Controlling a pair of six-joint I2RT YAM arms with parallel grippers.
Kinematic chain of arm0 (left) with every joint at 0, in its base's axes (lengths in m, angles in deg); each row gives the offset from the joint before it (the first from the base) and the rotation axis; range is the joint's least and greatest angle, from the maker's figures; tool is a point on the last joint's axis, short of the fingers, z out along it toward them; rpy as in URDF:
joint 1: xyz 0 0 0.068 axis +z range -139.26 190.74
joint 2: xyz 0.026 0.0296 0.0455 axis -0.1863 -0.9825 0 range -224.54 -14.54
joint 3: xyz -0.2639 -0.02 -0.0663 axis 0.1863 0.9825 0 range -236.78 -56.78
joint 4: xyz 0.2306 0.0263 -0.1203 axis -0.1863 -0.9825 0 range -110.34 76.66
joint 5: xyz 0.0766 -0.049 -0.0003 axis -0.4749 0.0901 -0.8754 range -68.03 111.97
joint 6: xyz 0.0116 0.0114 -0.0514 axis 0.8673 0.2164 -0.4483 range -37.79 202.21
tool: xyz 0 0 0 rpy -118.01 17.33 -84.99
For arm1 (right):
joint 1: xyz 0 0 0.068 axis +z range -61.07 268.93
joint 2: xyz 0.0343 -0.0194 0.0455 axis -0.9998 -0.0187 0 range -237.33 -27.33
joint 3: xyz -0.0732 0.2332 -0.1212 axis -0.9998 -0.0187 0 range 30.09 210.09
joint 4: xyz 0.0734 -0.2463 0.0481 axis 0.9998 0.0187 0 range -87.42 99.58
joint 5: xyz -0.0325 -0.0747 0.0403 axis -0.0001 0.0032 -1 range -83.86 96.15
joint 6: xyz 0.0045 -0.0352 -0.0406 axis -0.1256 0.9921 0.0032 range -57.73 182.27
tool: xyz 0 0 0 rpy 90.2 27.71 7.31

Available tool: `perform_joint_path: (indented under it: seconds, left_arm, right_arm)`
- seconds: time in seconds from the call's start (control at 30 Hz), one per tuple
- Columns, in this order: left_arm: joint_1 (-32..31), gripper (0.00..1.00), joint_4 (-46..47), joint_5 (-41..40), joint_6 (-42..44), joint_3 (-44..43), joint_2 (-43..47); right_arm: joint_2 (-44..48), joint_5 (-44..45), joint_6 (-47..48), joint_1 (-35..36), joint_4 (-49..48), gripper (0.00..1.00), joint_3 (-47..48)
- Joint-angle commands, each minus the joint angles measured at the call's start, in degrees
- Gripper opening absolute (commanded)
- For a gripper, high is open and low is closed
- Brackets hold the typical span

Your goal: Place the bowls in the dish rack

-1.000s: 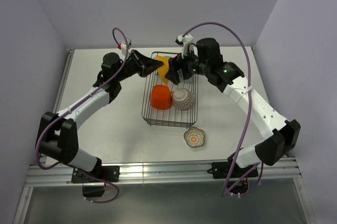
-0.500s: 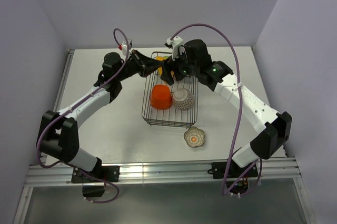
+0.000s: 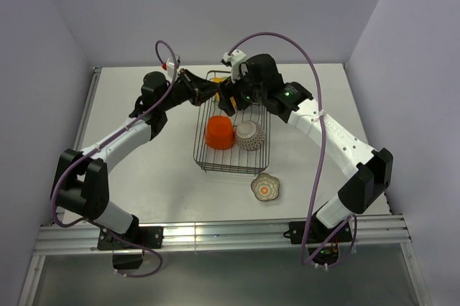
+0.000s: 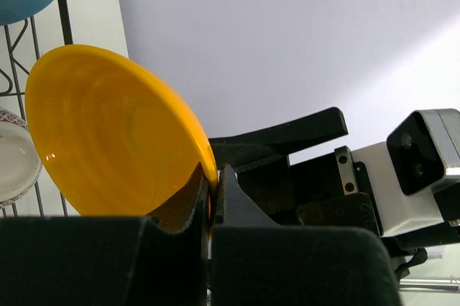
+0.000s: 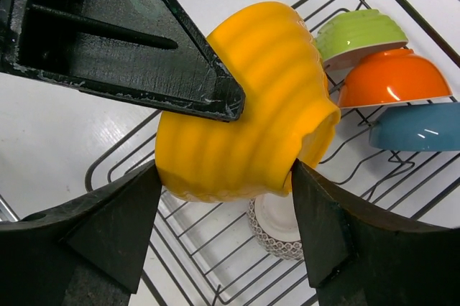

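Note:
A yellow bowl (image 5: 244, 98) hangs on its side above the far end of the dish rack (image 3: 230, 171). My left gripper (image 4: 212, 177) is shut on its rim, one finger inside the bowl and one outside. My right gripper (image 5: 226, 169) spans the bowl, with one finger against the rim side and the other against the foot. Inside the rack lie a red-orange bowl (image 3: 219, 133) and a grey-brown patterned bowl (image 3: 249, 135), both upside down. The right wrist view also shows a green bowl (image 5: 359, 33) and a blue bowl (image 5: 420, 133) in the rack. A scalloped floral bowl (image 3: 267, 188) sits on the table.
Both arms meet over the rack's far end, and the two grippers (image 3: 221, 93) are close together there. The floral bowl lies just past the rack's near right corner. White walls stand behind and beside the table.
My right arm has swung left toward the left gripper, and its fingers have narrowed around the yellow bowl. The left gripper has kept its place and its grip.

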Motion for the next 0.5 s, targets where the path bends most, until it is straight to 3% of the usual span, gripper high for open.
perform_joint_path:
  seconds: [0.0, 0.13, 0.2, 0.23, 0.33, 0.47]
  left_arm:
    - [-0.5, 0.0, 4.2, 0.8, -1.7, -2.2, 0.1]
    - [-0.5, 0.0, 4.0, 0.8, -1.7, -2.2, 0.1]
    - [-0.4, 0.0, 3.6, 0.8, -1.6, -2.2, 0.1]
    - [-0.5, 0.0, 3.3, 0.8, -1.6, -2.2, 0.1]
    - [-0.4, 0.05, 3.1, 0.9, -1.4, -2.2, 0.0]
    - [-0.3, 0.23, 2.3, 1.2, -0.7, -2.5, -0.1]
  right_arm:
    - [-0.3, 2.2, 0.5, 1.2, -0.1, 0.77, 2.1]
    - [-0.9, 2.9, 1.0, 1.3, 0.4, 0.64, 2.3]
    - [-1.0, 2.9, 1.0, 1.4, 0.7, 0.46, 2.3]
    - [-0.9, 2.8, 1.0, 1.4, 0.7, 0.29, 2.2]
    - [-0.2, 2.9, 0.9, 1.4, 0.5, 0.0, 1.6]
    - [0.9, 2.6, 0.5, 1.4, 0.3, 0.0, 0.4]
